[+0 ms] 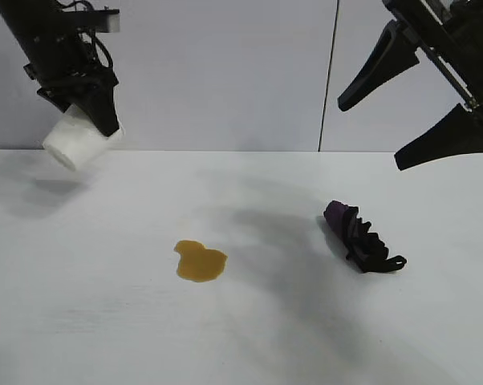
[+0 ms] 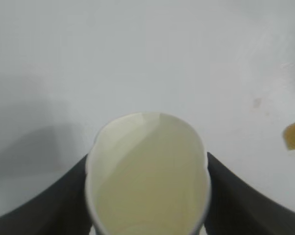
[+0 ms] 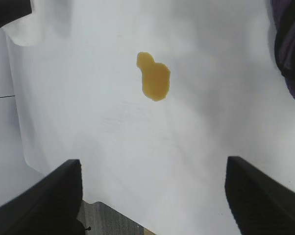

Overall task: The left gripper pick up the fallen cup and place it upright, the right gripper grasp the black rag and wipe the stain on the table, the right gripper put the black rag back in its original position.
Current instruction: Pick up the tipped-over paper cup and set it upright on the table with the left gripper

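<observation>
Gripping the plain white paper cup (image 1: 79, 143) across its tapered wall, the black left gripper (image 1: 95, 112) holds it tilted in the air above the far left part of the large matte white table (image 1: 105, 321); the cup is off the surface and not yet set upright. In the left wrist view the cup's rolled rim (image 2: 147, 117) is squeezed slightly oval between the two dark fingers (image 2: 49, 205), and its pale inside looks empty. So the first step is judged only half done. The amber-brown stain (image 1: 200, 261), a glossy irregular puddle, lies unwiped near the table's middle. The black rag with dark purple folds (image 1: 360, 237), a soft wrinkled bundle, lies untouched to the right of the stain, well apart from it. The black right gripper (image 1: 414, 120) hangs high above the rag, its long tapered fingers spread wide and holding nothing.
</observation>
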{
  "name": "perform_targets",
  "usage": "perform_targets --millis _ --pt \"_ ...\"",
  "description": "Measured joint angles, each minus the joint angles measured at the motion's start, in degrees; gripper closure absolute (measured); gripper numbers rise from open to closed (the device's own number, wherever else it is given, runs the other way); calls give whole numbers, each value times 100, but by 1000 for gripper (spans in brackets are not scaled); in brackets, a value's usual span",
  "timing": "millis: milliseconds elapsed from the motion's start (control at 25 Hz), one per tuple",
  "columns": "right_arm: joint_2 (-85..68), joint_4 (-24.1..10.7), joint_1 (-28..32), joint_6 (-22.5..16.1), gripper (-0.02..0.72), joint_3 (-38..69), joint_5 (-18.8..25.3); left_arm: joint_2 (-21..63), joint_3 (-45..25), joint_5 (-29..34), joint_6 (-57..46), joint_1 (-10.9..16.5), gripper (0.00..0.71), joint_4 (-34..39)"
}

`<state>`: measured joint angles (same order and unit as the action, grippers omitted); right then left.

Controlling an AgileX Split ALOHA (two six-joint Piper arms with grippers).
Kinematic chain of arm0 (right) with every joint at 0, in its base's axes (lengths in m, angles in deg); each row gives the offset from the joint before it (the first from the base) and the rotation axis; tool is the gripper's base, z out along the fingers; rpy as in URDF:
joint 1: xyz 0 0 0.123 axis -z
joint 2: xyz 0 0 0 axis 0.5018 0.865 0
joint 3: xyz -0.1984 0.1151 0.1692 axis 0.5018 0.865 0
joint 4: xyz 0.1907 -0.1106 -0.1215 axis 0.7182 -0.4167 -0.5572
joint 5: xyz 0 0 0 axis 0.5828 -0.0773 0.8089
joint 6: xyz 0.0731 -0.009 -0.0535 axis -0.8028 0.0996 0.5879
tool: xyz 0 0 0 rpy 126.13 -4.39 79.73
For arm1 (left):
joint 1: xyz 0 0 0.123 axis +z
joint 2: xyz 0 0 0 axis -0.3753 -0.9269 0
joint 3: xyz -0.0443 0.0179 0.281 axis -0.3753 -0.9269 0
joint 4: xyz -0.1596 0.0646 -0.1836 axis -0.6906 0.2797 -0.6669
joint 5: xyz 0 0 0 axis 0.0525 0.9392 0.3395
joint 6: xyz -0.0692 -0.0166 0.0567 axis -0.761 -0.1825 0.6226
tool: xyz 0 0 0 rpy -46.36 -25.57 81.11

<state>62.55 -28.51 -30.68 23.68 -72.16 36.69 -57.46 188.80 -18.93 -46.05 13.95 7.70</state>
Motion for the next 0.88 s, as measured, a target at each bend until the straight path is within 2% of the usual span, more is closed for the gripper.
perform_targets --millis 200,320,560,880 --pt "0 0 0 0 149 0 0 0 -10 201 1009 307 298 -1232" --pt "0 0 0 0 149 0 0 0 -10 213 1654 378 298 -1692" --pt "0 0 0 0 149 0 -34 0 -10 219 2547 403 298 -2112" --pt "0 0 0 0 149 0 -147 33 -10 219 2598 605 298 -2197"
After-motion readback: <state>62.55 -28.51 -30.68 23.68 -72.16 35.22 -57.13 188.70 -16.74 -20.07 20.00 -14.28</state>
